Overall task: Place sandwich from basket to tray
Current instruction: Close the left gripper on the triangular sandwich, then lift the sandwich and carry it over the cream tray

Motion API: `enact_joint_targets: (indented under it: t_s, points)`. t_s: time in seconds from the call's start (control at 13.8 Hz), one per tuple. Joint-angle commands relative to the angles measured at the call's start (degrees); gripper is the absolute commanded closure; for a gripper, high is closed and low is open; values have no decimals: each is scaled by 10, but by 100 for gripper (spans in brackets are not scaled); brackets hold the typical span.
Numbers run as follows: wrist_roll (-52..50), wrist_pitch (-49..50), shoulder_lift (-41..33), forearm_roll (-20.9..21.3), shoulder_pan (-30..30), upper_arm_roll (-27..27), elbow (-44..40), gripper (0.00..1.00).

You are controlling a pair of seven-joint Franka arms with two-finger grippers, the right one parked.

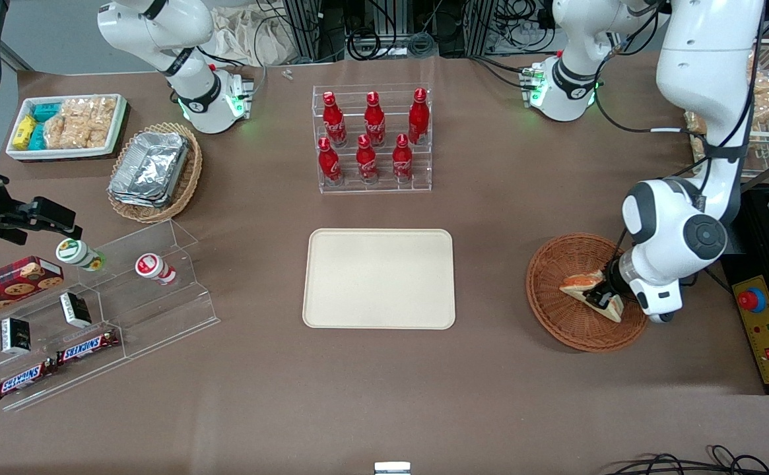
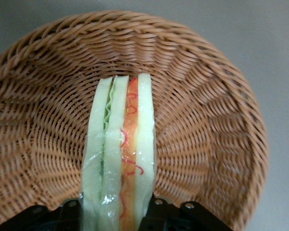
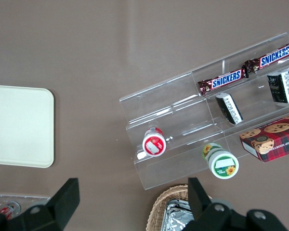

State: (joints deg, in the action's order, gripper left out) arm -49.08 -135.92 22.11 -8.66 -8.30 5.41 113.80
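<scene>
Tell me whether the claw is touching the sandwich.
Touching. In the left wrist view the claw has a black finger pressed against each side of the sandwich, which stands on edge over the basket.

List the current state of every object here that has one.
sandwich: on edge in basket, gripped
basket: holds only the sandwich
tray: nothing on it
gripper: over basket, shut on sandwich
cola bottles: upright in rack, capped
foil containers: stacked in oval basket
</scene>
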Motion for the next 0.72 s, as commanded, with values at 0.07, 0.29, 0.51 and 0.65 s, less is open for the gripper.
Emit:
enact_joint_targets:
  t_s: [0.07,0.29,0.51,0.65]
  points:
    - [92,185,-93,1,-7,-16,-48,100]
    - [164,232,-95,0,-12,-108,-85,100]
    - [171,180,-66,8,-26,-217,-94,100]
    - [157,135,-37,39,-84,-223,-96,100]
